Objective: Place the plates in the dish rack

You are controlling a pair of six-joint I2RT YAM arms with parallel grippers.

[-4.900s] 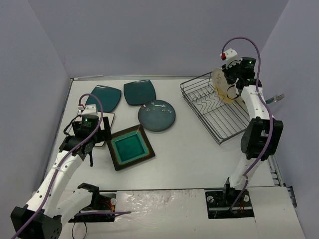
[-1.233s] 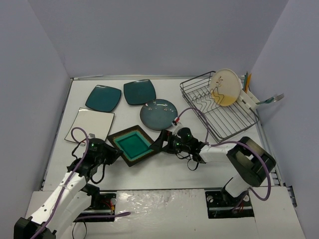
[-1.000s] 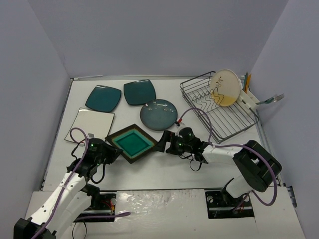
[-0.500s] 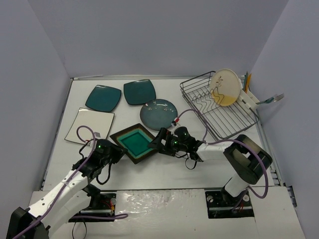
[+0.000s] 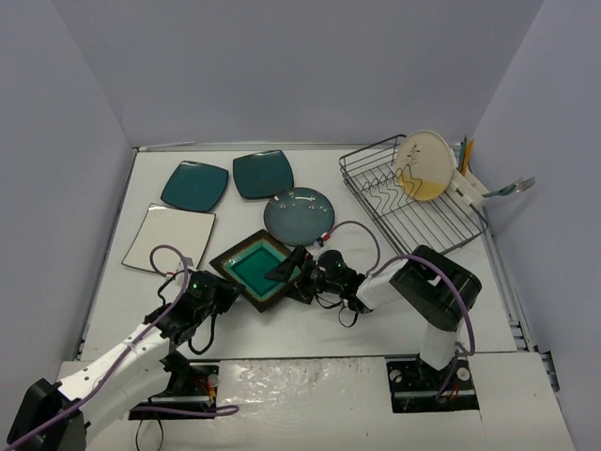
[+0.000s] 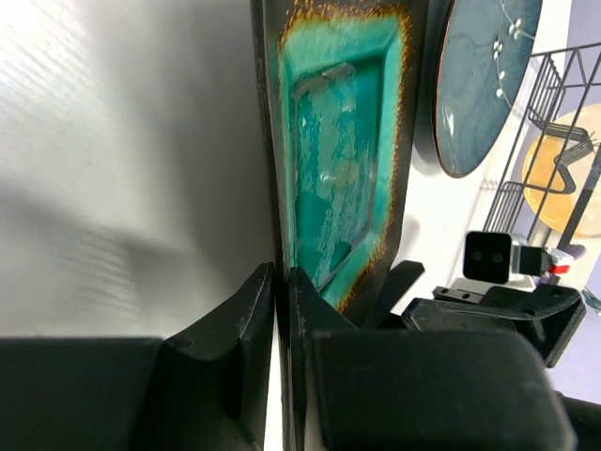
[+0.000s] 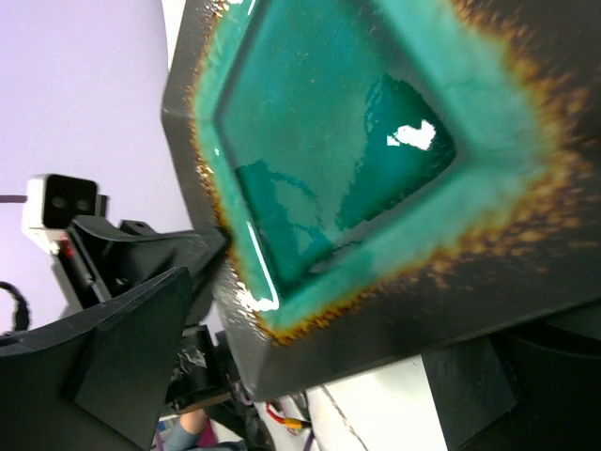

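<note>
Both low, outstretched: left claw [image 5: 221, 291] gripping the brown-rimmed plate [image 5: 246, 268], right claw [image 5: 289, 277] apart astride its opposite corner.

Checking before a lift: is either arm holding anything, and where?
The left one is. The right fingers stand open astride the right side of the brown-rimmed plate; the left fingers are shut on its left edge.

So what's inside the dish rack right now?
One plate, the cream-and-yellow round one, stands on edge at the far end of the rack. The other slots show only bare wire. The plate covers the spot right behind it, so that part can't be checked.
</note>
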